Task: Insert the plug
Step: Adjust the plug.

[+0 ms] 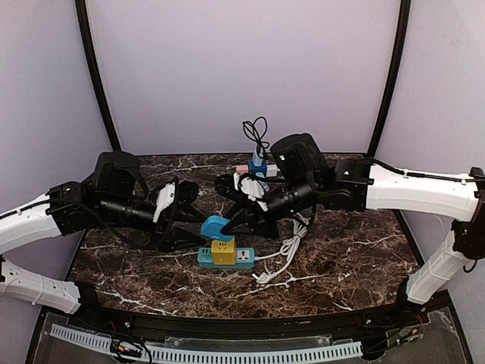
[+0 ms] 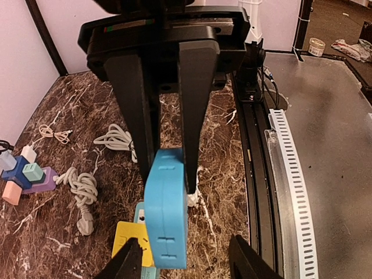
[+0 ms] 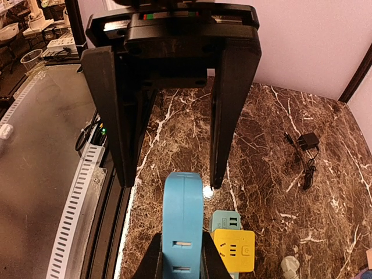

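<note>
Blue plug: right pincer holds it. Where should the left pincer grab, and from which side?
Clamp the broad flat faces of the blue plug at its free end, coming from the side opposite the right pincer. It is a thin slab with narrow edges, so those faces probably give the steadiest hold. The open left pincer straddles that end.

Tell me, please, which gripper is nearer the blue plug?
Right. The right gripper is shut on the blue plug; the left gripper faces it, jaws open either side, not touching.

Blue plug [image 1: 216,227] above teal strip [image 1: 244,258]
</note>
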Robot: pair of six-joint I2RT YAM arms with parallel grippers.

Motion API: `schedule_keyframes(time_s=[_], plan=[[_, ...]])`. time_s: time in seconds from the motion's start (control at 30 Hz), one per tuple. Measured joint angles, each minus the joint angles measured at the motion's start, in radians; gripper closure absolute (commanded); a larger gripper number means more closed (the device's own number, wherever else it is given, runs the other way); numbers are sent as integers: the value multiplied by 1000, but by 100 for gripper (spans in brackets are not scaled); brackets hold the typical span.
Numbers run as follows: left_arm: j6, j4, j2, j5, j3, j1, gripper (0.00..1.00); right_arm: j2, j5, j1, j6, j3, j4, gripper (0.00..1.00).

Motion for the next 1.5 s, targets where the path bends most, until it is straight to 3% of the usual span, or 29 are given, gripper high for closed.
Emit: schedule_keyframes(time_s=[0.17,0.23,0.37,0.4,0.5,0.53,0.67,0.9,1.1,1.23,1.37,1.5], plan=[[-18,42,5,-5,-6,-12,74,13,0,8,-8,19,-6,100],[-26,56,5,-9,-10,-12,92,19,0,10,-11,23,-10,100],[-37,76,5,-24,-26,-11,99,23,12,14,-16,25,-23,100],[-39,82,5,-24,-30,-11,99,23,15,14,-16,25,-24,94],[-57,96,3,-31,-40,-11,99,22,25,14,-9,20,-16,40],[-65,99,3,-36,-43,-11,99,20,41,14,4,9,2,29],[-105,126,-5,-89,-76,-11,99,-41,71,0,64,-122,143,19],[-177,375,-54,-76,-187,-11,99,-149,2,-84,238,-428,528,22],[-317,695,-68,-48,-343,-11,99,-132,-43,-87,331,-494,765,29],[-383,807,-66,-49,-411,-11,99,-111,-90,-86,361,-489,854,44],[-409,871,-66,-51,-433,-11,99,-76,-117,-85,365,-465,862,48],[-416,909,-66,-53,-433,-11,99,-47,-142,-85,365,-442,841,74]])
